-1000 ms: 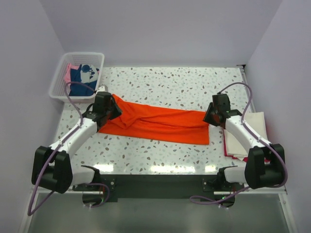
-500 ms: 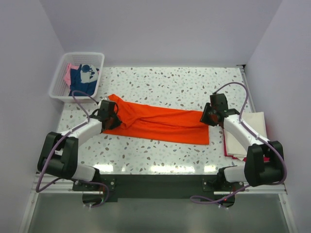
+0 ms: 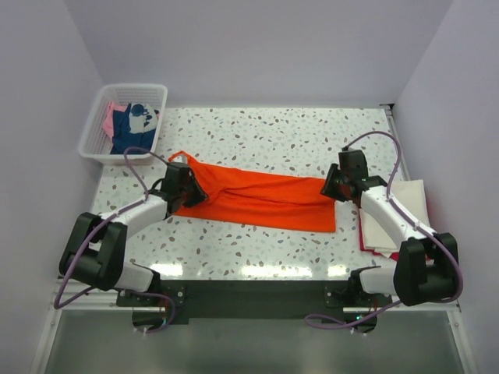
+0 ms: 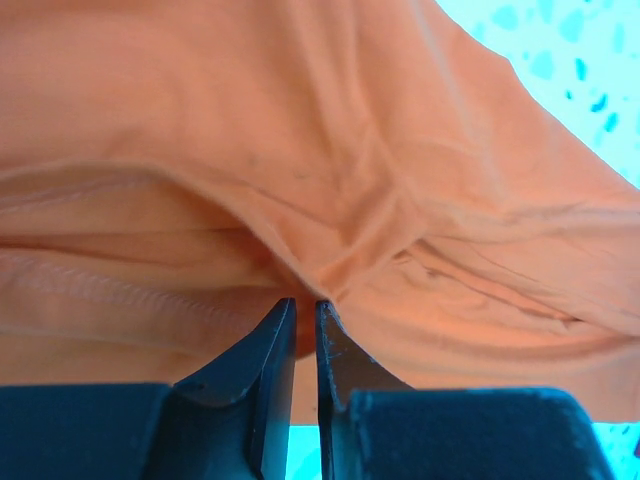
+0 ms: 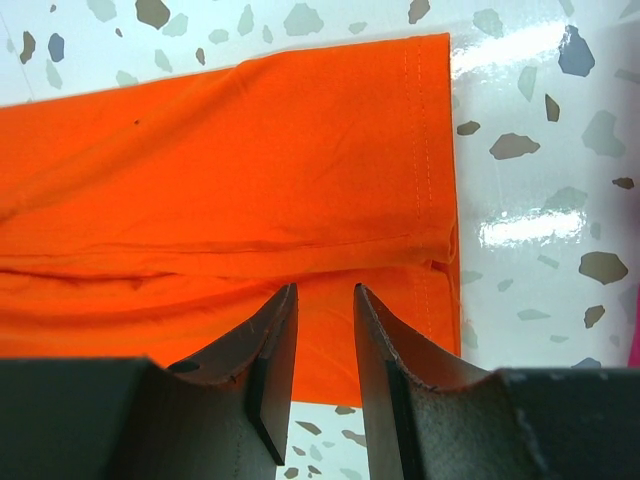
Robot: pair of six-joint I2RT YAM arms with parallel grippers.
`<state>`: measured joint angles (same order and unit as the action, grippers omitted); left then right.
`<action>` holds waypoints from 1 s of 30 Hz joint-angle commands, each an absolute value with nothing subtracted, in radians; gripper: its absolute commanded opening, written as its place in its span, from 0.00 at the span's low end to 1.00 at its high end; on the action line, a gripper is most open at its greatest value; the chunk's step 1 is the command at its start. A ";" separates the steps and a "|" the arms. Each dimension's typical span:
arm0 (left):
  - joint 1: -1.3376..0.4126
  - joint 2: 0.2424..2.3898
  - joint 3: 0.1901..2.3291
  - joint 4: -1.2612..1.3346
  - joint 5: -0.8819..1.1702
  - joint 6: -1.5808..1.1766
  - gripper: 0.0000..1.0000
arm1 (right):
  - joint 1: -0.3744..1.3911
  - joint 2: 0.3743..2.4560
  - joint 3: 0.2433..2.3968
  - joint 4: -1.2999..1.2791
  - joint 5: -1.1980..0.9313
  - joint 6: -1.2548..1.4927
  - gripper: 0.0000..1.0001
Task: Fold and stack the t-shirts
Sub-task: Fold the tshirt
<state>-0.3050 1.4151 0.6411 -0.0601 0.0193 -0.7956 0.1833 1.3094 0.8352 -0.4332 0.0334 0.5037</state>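
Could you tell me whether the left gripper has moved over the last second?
Yes: the left gripper has shifted right and a little toward the near edge, away from the basket.

Spread t-shirt (image 3: 257,199): on the tabletop (image 3: 273,136), stretched between the left fingers (image 4: 262,360) and the right fingers (image 5: 268,350), one end at each.
Basket (image 3: 93,128): behind the left fingers, at the tabletop's far left corner, with bundled t-shirts (image 3: 129,121) in it.
Folded t-shirts (image 3: 379,234): right of the right fingers, at the tabletop's edge.

Plain lilac walls (image 3: 257,47), speckled white terrazzo tabletop (image 3: 273,128), glossy glare near front edge
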 commanded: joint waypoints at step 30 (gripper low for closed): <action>-0.379 1.324 0.787 -0.213 -0.123 -0.841 0.00 | 0.225 1.411 0.934 -0.405 -0.015 0.448 0.35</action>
<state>-0.3862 1.2343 0.7208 -0.1902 -0.0616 -0.8280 0.1993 1.3682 0.8604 -0.4171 -0.0055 0.4828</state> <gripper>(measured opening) 0.015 0.340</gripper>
